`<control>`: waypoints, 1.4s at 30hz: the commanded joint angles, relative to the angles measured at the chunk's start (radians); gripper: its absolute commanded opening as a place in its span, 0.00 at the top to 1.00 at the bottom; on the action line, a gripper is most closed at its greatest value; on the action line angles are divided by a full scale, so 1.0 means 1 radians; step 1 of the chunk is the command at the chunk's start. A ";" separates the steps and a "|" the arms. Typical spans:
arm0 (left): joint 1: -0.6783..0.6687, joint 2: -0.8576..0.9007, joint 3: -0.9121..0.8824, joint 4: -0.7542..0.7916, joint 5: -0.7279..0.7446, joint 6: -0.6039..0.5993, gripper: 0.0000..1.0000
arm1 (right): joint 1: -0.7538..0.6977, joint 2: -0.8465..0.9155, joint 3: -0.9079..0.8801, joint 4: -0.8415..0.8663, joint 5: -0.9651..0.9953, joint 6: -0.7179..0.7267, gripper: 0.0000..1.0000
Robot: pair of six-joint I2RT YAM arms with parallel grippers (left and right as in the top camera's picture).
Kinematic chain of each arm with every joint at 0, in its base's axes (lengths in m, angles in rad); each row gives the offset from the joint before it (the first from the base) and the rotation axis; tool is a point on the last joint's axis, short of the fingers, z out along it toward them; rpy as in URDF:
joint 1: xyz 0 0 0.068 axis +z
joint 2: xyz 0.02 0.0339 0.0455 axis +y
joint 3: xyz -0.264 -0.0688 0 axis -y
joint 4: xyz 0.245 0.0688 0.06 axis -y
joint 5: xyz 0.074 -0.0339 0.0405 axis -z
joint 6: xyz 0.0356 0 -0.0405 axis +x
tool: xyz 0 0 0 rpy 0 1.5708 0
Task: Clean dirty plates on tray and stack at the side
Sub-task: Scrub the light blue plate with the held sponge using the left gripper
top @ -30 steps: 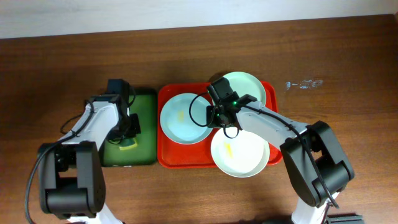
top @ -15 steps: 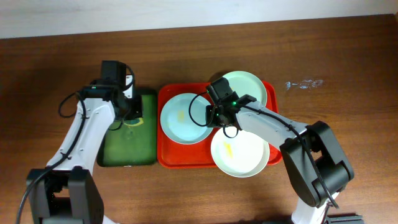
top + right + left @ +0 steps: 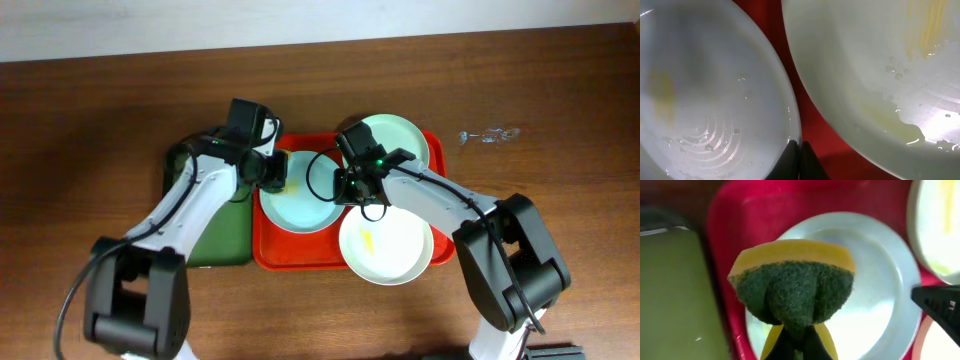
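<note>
Three pale plates lie on the red tray [image 3: 262, 255]: a left plate [image 3: 296, 200] with a yellow smear, a back right plate [image 3: 395, 140], and a front plate [image 3: 390, 250] with a yellow smear that overhangs the tray's front rim. My left gripper [image 3: 274, 180] is shut on a green-and-yellow sponge [image 3: 792, 287] and holds it over the left plate's [image 3: 880, 280] left rim. My right gripper [image 3: 346, 188] is shut on the right rim of the left plate [image 3: 705, 100], with its fingertips [image 3: 800, 150] pinching the edge. The front plate [image 3: 875, 75] lies beside it, with wet streaks.
A dark green tray [image 3: 225, 245] lies left of the red tray and shows in the left wrist view [image 3: 675, 290]. A small clear shiny object [image 3: 490, 134] lies on the wooden table at the back right. Both arms meet over the red tray's left half.
My left arm lifted the sponge off the green tray and swung right, to above the left plate's left rim. My right gripper stayed on the plate's rim.
</note>
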 commanded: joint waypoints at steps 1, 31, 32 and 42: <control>0.002 0.080 0.015 0.051 0.023 -0.016 1.00 | -0.003 -0.019 0.010 -0.007 -0.021 0.008 0.96; -0.029 0.213 0.015 0.026 0.360 -0.075 1.00 | -0.003 -0.019 0.010 -0.008 -0.021 0.005 0.96; -0.023 0.209 0.034 0.019 0.434 -0.071 1.00 | -0.003 -0.019 0.010 -0.007 -0.021 0.005 0.96; -0.007 0.070 0.174 -0.155 -0.007 -0.024 1.00 | -0.003 -0.019 0.010 -0.010 -0.020 0.005 0.96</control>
